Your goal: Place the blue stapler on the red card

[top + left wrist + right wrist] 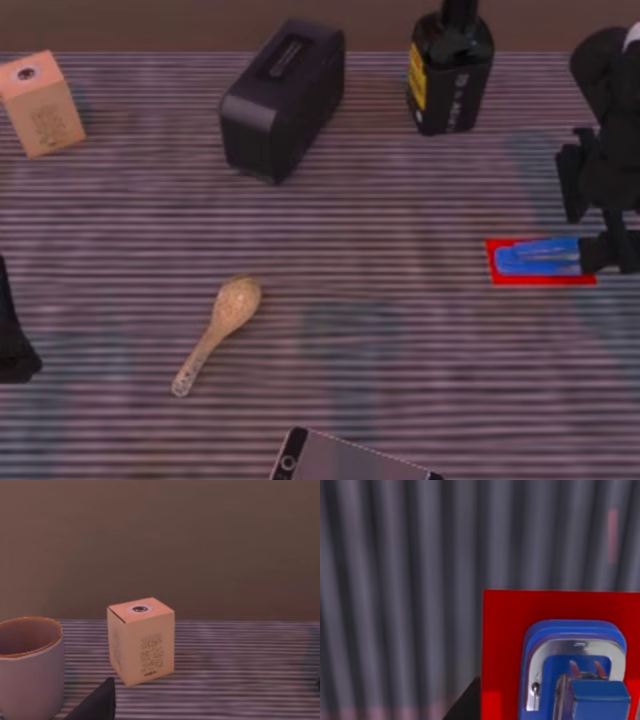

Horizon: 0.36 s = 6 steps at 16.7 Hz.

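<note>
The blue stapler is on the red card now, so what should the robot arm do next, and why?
Probably let go and lift the right gripper away. The blue stapler already lies on the red card, inside its edges, with the gripper at its right end. The left arm sits parked at the table's left edge.

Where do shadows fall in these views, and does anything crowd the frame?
Top view: soft dark patches lie on the table beside the black case and bottle. Right wrist view: the blue stapler on the red card fills the lower corner, cropped. Left wrist view: faint shadow beside the tan box.
</note>
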Tool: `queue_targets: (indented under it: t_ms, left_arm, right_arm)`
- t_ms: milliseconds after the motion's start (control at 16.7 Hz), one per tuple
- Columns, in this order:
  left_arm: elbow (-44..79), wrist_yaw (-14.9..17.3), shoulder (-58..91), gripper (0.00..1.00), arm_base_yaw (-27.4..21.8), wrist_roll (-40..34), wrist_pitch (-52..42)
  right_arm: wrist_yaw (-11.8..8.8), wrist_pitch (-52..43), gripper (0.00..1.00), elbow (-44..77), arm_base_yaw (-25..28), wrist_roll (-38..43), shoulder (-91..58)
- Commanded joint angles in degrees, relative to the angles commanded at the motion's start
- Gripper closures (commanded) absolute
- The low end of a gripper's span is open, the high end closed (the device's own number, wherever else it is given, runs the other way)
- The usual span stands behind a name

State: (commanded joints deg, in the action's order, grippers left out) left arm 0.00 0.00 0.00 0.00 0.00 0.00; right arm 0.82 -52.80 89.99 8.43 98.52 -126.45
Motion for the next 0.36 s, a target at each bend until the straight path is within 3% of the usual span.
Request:
queue_targets:
  t_ms: [360]
  left_arm:
    - [0.0,0.0,0.0,0.0,0.0,0.0,0.0]
  right_arm:
    - [0.0,0.0,0.0,0.0,0.0,0.0,0.0]
